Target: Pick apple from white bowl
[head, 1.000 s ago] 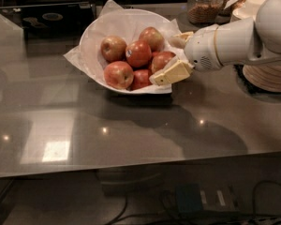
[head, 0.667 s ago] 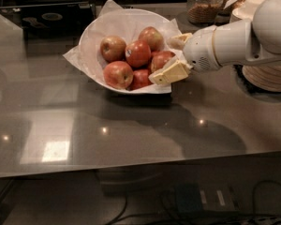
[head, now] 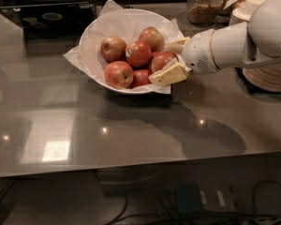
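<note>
White arm [head: 234, 41], cream end effector [head: 160, 63] by bowl [head: 90, 37]

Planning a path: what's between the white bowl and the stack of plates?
Camera view: the white arm, its gripper at the right rim of the white bowl; table beneath.

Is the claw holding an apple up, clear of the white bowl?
No: the claw is at the right rim of the white bowl, and all the apples lie inside it.
</note>
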Motion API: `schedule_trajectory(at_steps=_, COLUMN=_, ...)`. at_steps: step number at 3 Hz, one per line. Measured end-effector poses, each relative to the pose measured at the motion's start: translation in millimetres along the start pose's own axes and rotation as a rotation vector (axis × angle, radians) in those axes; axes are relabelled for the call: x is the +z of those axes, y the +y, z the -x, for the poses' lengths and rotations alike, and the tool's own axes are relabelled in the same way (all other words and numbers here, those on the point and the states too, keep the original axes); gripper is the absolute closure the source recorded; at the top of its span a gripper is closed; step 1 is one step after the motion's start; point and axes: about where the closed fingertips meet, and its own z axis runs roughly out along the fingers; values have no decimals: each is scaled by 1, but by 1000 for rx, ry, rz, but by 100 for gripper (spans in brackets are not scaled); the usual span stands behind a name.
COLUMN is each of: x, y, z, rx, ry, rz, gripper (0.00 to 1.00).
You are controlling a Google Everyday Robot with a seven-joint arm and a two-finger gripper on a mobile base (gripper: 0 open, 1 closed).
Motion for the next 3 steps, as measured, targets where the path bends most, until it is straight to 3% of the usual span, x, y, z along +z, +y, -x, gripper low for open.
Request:
schedule_trajectory(at_steps=1, x=1, y=0, z=-3, rx=6, ry=6, rz=0, gripper=32)
schedule_trajectory(at_steps=3, x=2, y=0, z=-6, rx=9, ry=10, rz=0, gripper=74)
